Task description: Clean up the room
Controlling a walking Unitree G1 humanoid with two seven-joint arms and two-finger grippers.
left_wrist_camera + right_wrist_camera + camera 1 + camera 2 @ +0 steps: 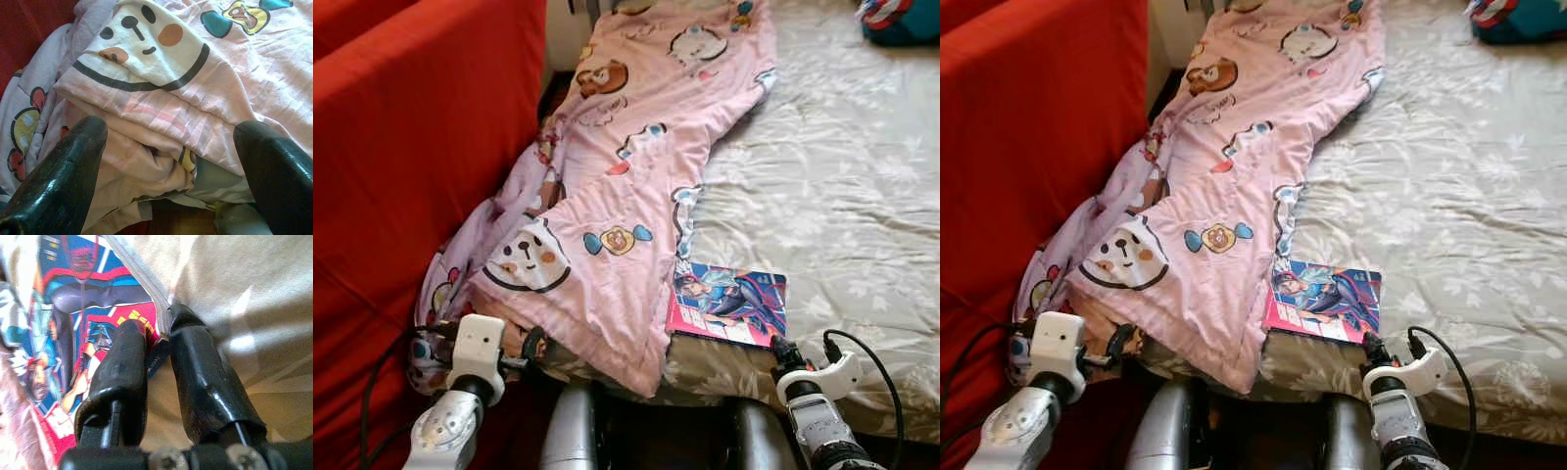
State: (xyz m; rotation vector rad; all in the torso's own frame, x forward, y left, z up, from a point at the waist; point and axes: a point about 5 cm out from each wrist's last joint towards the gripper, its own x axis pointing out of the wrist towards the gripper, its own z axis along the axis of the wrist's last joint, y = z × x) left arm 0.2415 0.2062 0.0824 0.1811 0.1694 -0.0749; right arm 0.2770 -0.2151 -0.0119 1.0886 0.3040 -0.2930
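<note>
Your right end effector (159,340) is pinched nearly closed on the corner of the glossy blue-and-pink comic book (729,305); it lies on the floral-sheeted bed (842,196) beside the pink cartoon-print quilt (626,166); lift next; left end effector (171,161) gapes wide, empty, at the quilt's edge.

Bed (842,176) with grey leaf-print sheet. Pink cartoon-print blanket (626,186) runs along the bed's left edge, from the far end down to the near edge, where it overhangs. Comic book (729,305) lies flat at the near edge, touching the blanket's right border. Red sofa (401,176) just beside the bed's left edge. Left gripper (530,345) at the blanket's near-left folds. Right gripper (781,348) at the comic's near-right corner. A blue-and-red object (899,18) sits at the far right corner.
</note>
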